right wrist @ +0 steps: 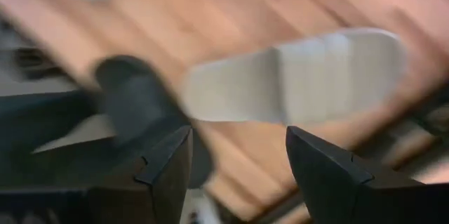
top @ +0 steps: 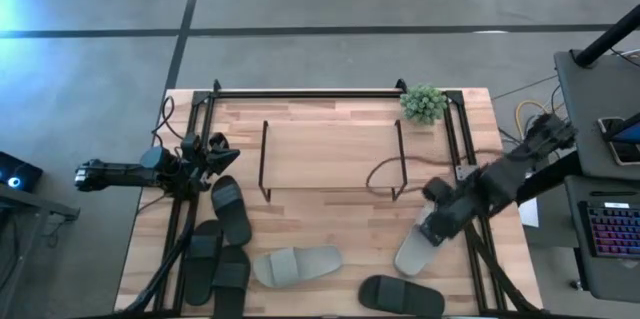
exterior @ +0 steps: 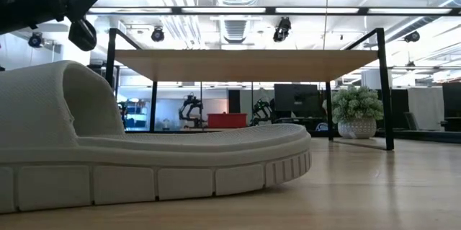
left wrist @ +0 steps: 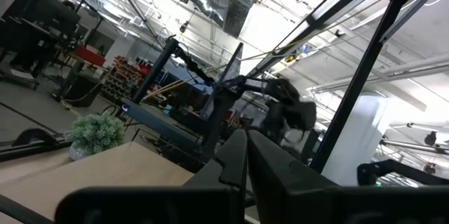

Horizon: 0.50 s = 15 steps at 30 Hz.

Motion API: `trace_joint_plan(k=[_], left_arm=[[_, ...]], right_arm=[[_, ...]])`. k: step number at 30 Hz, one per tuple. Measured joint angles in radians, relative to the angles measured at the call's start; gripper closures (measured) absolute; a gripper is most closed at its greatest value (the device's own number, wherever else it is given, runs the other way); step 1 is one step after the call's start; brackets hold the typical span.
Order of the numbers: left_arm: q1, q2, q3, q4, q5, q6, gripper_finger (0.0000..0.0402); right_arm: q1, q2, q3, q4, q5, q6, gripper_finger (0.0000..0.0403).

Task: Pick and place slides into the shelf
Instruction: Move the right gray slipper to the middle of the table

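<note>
My right gripper (right wrist: 238, 164), dark matte fingers half open and holding nothing, hangs above a light grey slide (top: 413, 250) of ribbed foam near the table's (top: 330, 149) five o'clock corner. My left gripper (top: 222, 147) is closed, empty, at nine o'clock. The tabletop is pale butcher-block wood. The shelf (top: 330, 154), wooden board on thin black wire legs, stands centrally; black slides (top: 231, 209) cluster at seven o'clock.
</note>
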Motion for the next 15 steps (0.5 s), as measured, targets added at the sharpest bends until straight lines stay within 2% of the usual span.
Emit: trace_joint_plan(k=[4,15], left_arm=[[0.0,0.0,0.0,0.0,0.0,0.0,0.0402],[0.0,0.0,0.0,0.0,0.0,0.0,0.0402]], right_arm=[[0.043,0.135,0.019,-0.082,0.009,0.058,0.0181],[0.114,0.484,0.061,-0.123,0.088,0.108,0.0182]])
